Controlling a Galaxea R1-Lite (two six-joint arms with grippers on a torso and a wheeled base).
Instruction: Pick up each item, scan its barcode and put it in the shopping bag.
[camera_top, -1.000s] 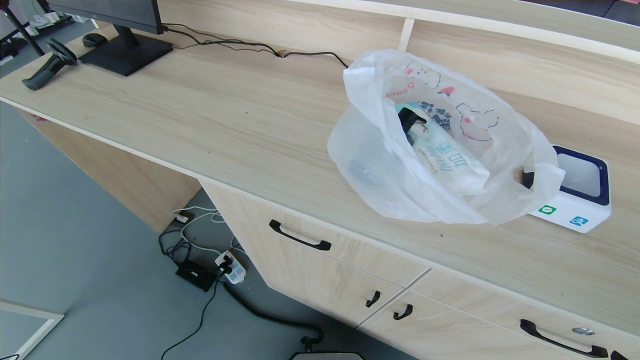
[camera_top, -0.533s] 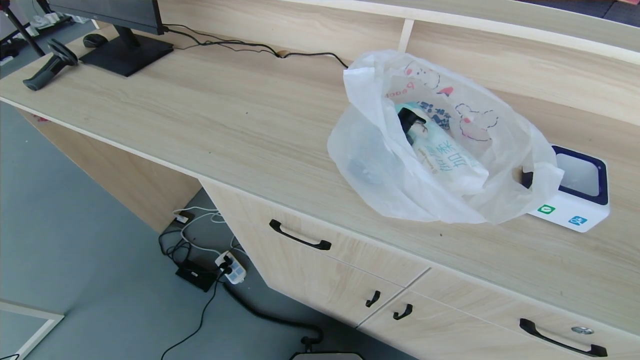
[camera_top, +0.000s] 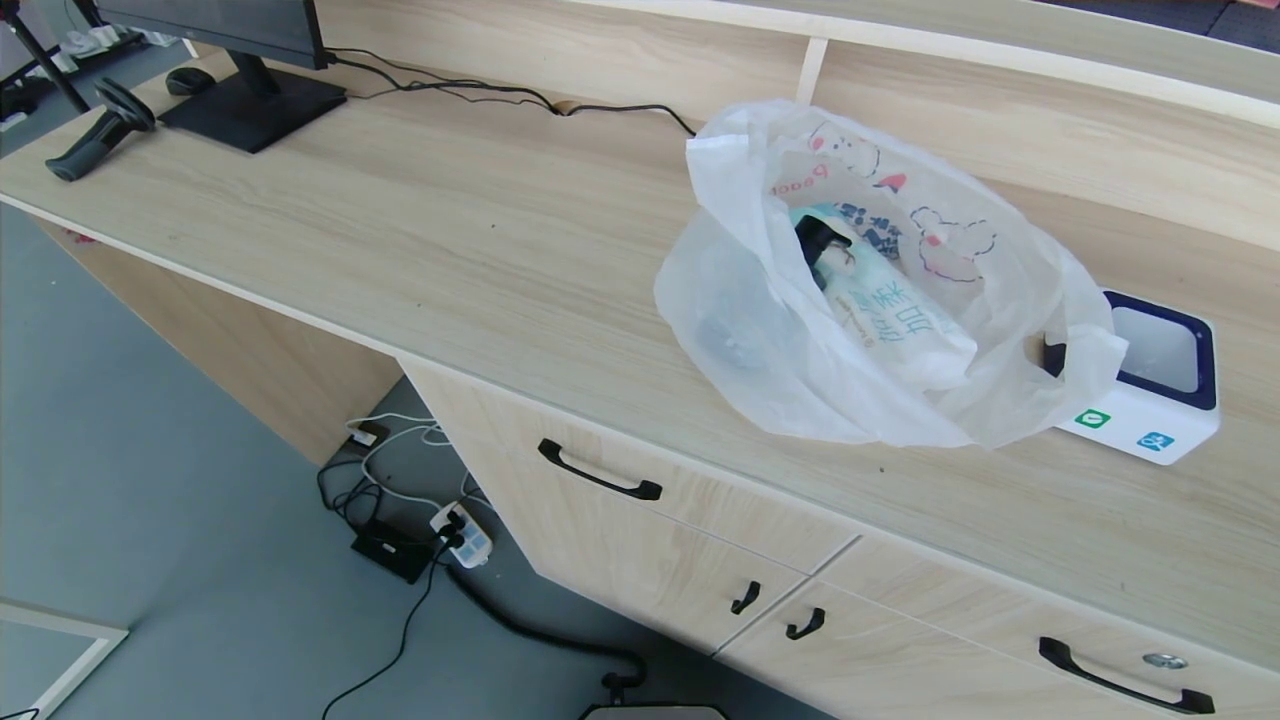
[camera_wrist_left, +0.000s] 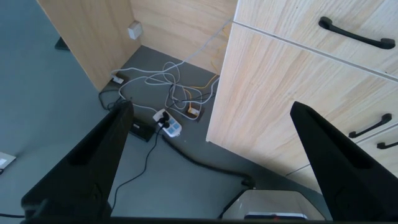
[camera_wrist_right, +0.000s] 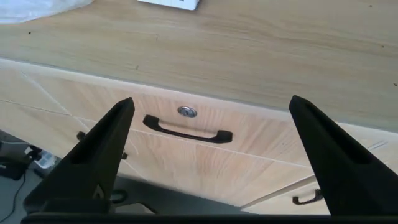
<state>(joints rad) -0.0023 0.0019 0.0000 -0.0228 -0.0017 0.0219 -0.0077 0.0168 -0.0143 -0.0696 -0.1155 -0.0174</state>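
Left end effector (camera_wrist_left: 211, 177) gapes, power strip (camera_wrist_left: 169, 127) beyond; right end effector (camera_wrist_right: 208, 171) gapes too (drawer handle (camera_wrist_right: 186, 132) ahead); shopping bag (camera_top: 735, 310) well apart.

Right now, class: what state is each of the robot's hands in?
Left hand: open, holding nothing.
Right hand: open, holding nothing.

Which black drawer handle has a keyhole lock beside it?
The long black handle on the rightmost drawer: a round silver lock sits just above it. The other three have none.
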